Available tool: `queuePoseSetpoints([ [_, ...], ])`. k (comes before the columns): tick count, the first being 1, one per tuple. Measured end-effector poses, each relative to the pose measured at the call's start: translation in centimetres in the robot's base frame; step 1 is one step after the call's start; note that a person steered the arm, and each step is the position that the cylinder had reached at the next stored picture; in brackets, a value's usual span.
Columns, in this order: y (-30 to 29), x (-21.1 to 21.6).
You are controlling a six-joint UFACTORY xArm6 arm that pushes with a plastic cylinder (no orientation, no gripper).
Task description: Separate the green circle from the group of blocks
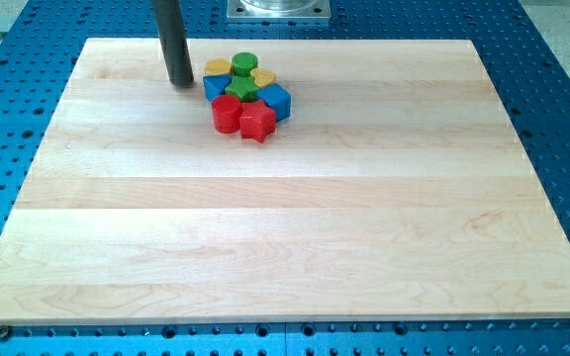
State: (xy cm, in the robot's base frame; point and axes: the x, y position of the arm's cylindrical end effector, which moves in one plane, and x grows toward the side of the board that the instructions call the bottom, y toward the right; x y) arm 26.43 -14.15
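The green circle [244, 64] stands at the top of a tight cluster of blocks near the view's top centre. It touches a yellow block [218, 68] on its left, a yellow block [263, 77] on its right and a green star [241, 88] below it. Blue blocks sit at the cluster's left [213, 87] and right [277, 99]. A red round block [227, 114] and a red star [257, 121] close the bottom. My tip [181, 83] rests on the board just left of the cluster, apart from the blocks.
The wooden board [285, 237] lies on a blue perforated table [562, 148]. A grey metal mount [278, 9] sits at the view's top, just beyond the board's edge.
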Motion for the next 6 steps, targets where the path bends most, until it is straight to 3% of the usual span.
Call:
queuePoseSetpoints([
  [1,3.4,-1.7],
  [2,10.6,-0.3],
  [5,19.8,10.9],
  [6,17.5,13.4],
])
